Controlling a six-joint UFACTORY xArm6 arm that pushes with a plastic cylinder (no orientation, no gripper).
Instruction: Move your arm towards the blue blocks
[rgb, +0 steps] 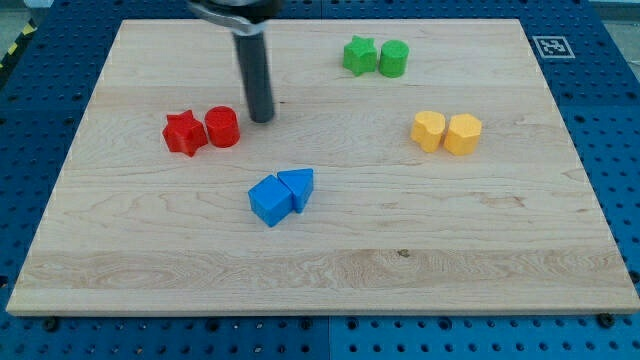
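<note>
Two blue blocks lie together near the board's middle: a blue cube (268, 200) and a blue triangular block (299, 186) touching its right side. My tip (262, 119) is at the end of the dark rod, above and slightly left of the blue blocks, about a block's width to the right of the red cylinder (222, 127). The tip touches no block.
A red star block (184, 132) sits left of the red cylinder. A green star block (359, 55) and green cylinder (393, 58) are at the top. A yellow heart-like block (429, 130) and yellow hexagonal block (463, 134) are at the right. The wooden board (320, 270) rests on a blue pegboard.
</note>
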